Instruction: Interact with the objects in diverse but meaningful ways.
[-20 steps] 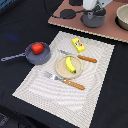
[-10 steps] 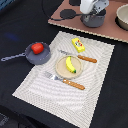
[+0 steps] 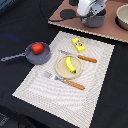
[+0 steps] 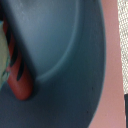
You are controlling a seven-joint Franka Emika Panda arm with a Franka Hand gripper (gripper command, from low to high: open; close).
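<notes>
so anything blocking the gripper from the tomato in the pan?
Nothing visible. The gripper sits at the grey pot on the brown board; the tomato lies uncovered in the pan across the mat, with no objects standing between them.

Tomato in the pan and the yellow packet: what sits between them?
Exterior view: only bare striped mat between tomato and yellow packet; the knife tip lies just below that line.

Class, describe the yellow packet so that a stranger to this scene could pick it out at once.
Find the striped placemat on the dark table. Beyond the round plate holding the banana, past the knife, lies the yellow packet. It alone is flat, boxy and red-marked.
</notes>
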